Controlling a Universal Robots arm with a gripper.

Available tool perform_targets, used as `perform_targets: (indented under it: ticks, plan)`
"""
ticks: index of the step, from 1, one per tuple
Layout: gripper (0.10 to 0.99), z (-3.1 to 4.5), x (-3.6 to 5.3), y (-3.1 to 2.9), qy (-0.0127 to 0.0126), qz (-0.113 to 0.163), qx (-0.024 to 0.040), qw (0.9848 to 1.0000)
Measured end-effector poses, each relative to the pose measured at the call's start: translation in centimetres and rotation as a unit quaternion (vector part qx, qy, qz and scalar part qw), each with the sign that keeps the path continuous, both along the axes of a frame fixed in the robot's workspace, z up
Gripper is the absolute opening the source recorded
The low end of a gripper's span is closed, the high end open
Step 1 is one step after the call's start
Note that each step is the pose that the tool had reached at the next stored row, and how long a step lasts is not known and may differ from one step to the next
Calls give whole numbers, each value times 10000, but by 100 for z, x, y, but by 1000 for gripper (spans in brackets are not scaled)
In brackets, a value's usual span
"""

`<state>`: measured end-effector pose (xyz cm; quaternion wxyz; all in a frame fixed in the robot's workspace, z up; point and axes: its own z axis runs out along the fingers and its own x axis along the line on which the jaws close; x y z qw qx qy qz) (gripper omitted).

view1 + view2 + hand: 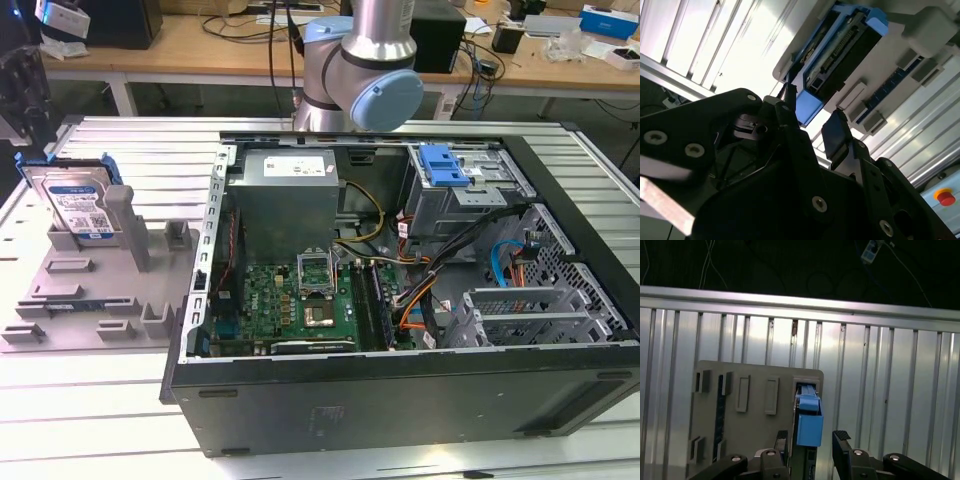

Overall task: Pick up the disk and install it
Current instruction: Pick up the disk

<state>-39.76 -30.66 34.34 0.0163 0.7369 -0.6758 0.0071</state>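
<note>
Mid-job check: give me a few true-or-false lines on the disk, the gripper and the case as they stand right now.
1. The disk stands in the grey fixture, outside the computer case. True.
2. The gripper is shut on the disk. False: its fingers stand open, and the end of the disk's blue carrier is seen between them in both wrist views.
3. The computer case is open, with the motherboard exposed. True.
4. The grey fixture sits at the exterior view's right of the case. False: it sits at that view's left.
</note>
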Motion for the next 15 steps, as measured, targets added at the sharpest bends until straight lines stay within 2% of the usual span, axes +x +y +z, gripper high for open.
perform_targets:
  ticks: [15]
  plan:
    - [482,-74,-9,0,0,-73,0,10000]
